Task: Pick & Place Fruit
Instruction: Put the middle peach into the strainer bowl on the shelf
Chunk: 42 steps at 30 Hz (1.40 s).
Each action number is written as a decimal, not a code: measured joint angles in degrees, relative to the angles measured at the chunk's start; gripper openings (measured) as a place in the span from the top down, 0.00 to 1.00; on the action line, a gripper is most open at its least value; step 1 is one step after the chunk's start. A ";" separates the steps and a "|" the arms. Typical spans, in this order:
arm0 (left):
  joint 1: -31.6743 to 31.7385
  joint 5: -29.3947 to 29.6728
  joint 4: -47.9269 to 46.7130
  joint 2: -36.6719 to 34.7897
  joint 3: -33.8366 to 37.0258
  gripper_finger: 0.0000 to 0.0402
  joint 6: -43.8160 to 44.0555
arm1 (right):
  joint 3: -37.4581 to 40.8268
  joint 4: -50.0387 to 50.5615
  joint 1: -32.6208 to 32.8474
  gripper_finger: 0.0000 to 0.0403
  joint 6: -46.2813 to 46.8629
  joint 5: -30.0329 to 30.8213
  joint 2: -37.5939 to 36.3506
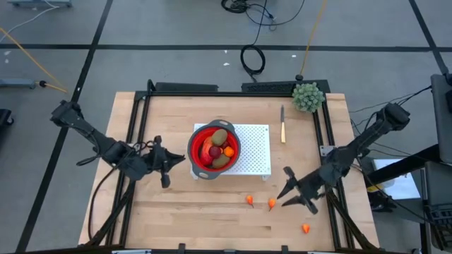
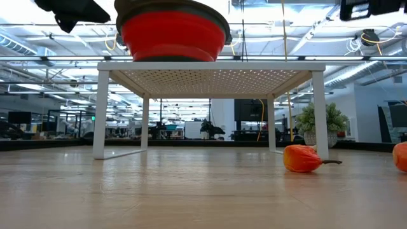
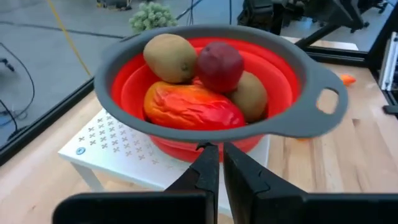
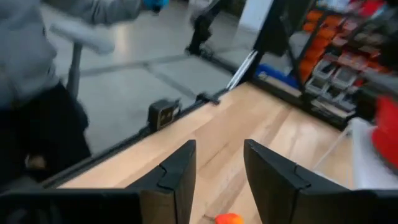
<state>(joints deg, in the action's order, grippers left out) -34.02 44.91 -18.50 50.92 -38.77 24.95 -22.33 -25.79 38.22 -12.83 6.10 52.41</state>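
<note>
Red and grey, that collapsible colander (image 1: 214, 151) sits up on the white perforated stand (image 1: 256, 149), and it is the thing to steer by. Inside it lie two brown kiwi pieces (image 3: 171, 57), a dark red ball (image 3: 219, 65) and the larger red-orange oblong (image 3: 193, 107), piled together, with a small orange bit (image 1: 229, 151) tucked among them in the overhead view. Just off the colander's side, over bare wood, the left gripper (image 1: 167, 164) hangs with its fingers (image 3: 206, 176) pressed nearly together and nothing between them; its wrist camera looks straight at the colander's rim. Out in front of the stand, three small orange pieces lie loose on the wooden table (image 1: 176, 212): one (image 1: 249, 200) nearest the colander, a second (image 1: 272, 204) just beside it, a third (image 1: 305, 228) farther out. The right gripper (image 1: 288, 197) is well above the table just beside that second piece, fingers (image 4: 177, 177) parted and holding nothing, an orange bit (image 4: 229, 218) showing on the wood between them. Beyond the colander lie a wooden-handled knife (image 1: 282, 126) and a green bushy ball (image 1: 308, 97). A person (image 4: 37, 81) stands past the table edge.
</note>
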 joint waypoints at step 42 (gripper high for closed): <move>7.74 -23.04 16.37 -25.80 24.07 0.95 -21.37 | -15.34 16.38 5.03 0.68 4.56 14.95 18.72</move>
<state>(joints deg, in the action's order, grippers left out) -26.27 21.87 -2.13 25.11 -14.70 3.58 -37.67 -9.41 43.24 -8.26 21.06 71.13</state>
